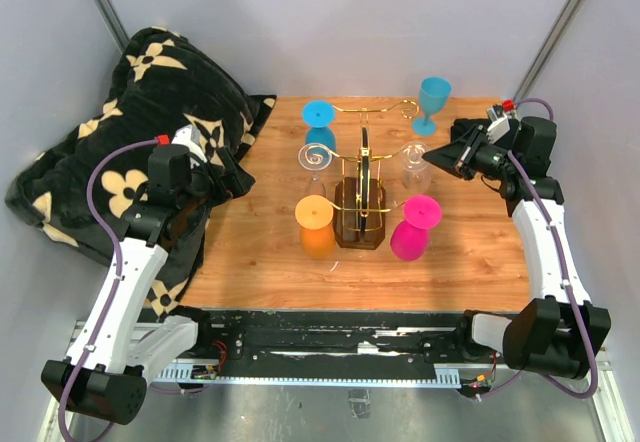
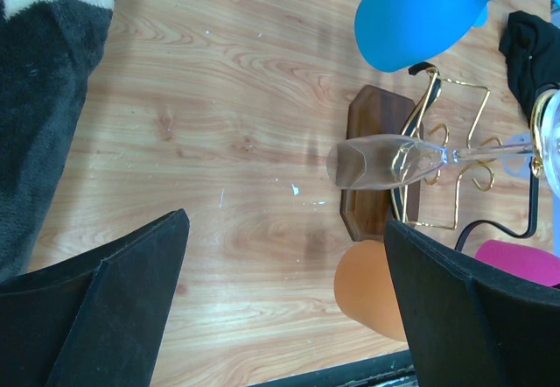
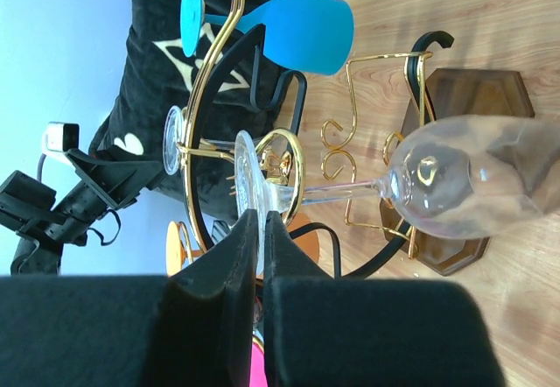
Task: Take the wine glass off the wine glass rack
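- The right gripper (image 3: 261,216) has its fingers pressed together on the rim of the foot of the wine glass (image 3: 472,172). The lower part of that foot is hidden behind the black fingers.
- The wine glass hangs bowl-down on the right side of the wine glass rack (image 1: 358,234). In the right wrist view its bowl is cut off at the frame edge and covers part of the rack's dark base.
- From above, this glass is faint against the wood, and the contact cannot be made out there.
- The left gripper (image 2: 284,221) is spread wide and holds nothing. It hovers over the left part of the table (image 1: 480,252), beside the blanket (image 1: 120,132).
- Its right finger hides part of the orange glass (image 2: 367,286), and the pink glass (image 2: 525,260) is cut off at the frame edge.
- A second clear glass (image 2: 385,161) and a hanging blue glass (image 1: 320,127) are on the rack's left side.
- A standing blue glass (image 1: 433,102) is near the far edge, just beyond the right gripper.
- Bare wood runs from the pink glass to the table's right edge, and along the near edge.
- The blanket overlaps the table's left edge and far-left corner.
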{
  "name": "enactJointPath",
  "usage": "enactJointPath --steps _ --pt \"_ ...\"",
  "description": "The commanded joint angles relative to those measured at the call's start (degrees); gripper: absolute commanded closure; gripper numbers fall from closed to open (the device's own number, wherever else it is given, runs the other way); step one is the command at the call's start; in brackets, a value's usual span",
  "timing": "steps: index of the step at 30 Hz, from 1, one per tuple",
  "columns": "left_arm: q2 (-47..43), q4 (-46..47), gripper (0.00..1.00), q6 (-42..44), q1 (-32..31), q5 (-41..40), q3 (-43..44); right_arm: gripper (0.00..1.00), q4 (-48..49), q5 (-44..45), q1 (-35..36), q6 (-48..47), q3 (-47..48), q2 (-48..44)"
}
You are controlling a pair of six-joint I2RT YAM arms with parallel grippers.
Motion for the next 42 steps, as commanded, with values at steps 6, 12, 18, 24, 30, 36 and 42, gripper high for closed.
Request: enactJointPath --steps 6,12,18,24,30,36,42 --pt "-1.41 0.20 0.00 0.19 -0.18 0.40 1.93 0.99 3.62 2.35 0.26 2.86 1.96 0.36" --pt "-2.20 -1.07 0.00 1.41 -0.18 -1.06 2.41 0.99 4.31 2.95 -2.18 4.07 2.73 -0.15" --pt "-2.26 -1.08 0.00 1.69 -0.18 -1.01 2.24 0.99 6.69 1.79 -4.72 6.11 1.70 -0.45" --pt "-2.07 -0.33 0.00 1.55 -0.18 -0.53 1.52 0.99 13.21 1.58 -4.95 10.52 0.24 0.88" --pt "-1.97 0.34 0.00 1.19 -0.18 -0.33 1.04 1.00 13.63 2.64 -1.38 9.86 2.79 3.37" --pt "-2.14 -0.22 0.00 1.34 -0.18 -0.32 1.07 0.99 11.05 3.29 4.32 7.44 5.01 4.84" --pt "-2.83 -0.60 0.00 1.20 -0.18 -0.64 1.01 0.99 4.45 2.88 5.79 3.79 3.43 -0.07"
